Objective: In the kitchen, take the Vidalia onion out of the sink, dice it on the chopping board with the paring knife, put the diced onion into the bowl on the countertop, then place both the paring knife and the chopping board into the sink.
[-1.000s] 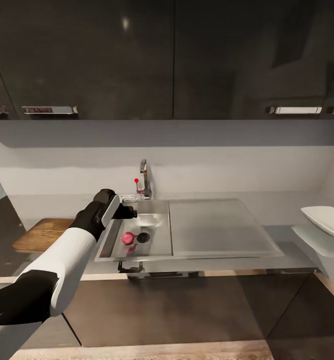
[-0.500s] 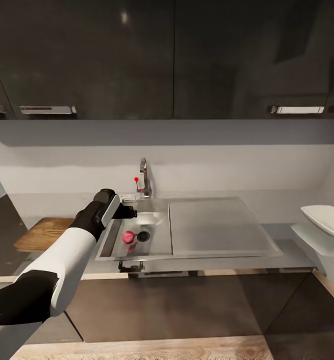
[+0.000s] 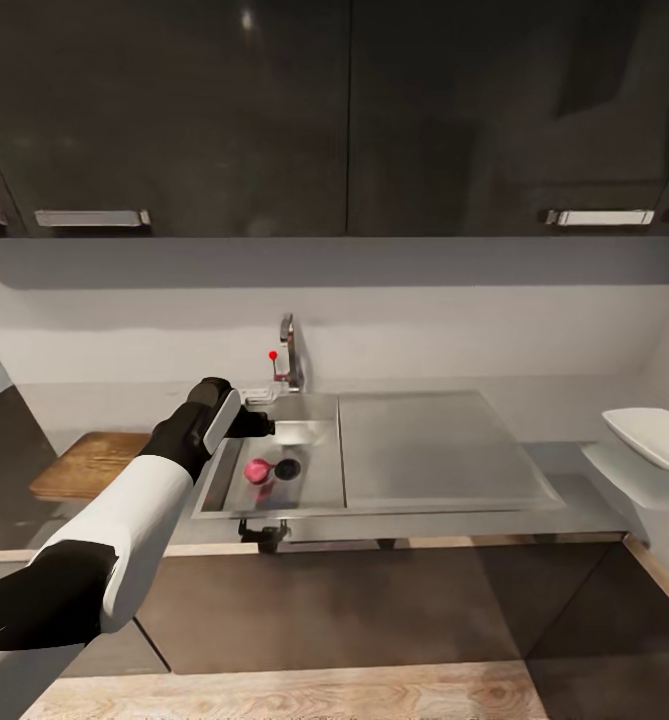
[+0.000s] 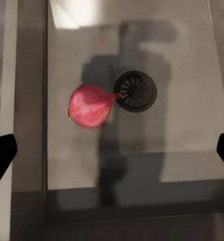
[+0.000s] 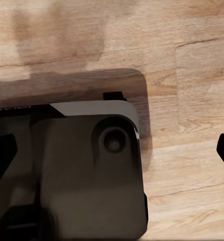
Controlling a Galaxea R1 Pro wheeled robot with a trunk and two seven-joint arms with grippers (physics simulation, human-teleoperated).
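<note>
With our left jaws [image 4: 112,150] wide open above the onion [image 4: 90,105], its round skin may, we judge, roll toward the drain [image 4: 136,91]; our right jaws are wide open too.

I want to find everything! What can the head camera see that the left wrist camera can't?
Head view: the chopping board, the white bowl, the faucet and the left gripper above the sink. Left wrist view: the drain's grille up close and the onion's pointed tip touching its edge, with the gripper's fingertips wide apart. Both show the onion, drain and basin.
</note>
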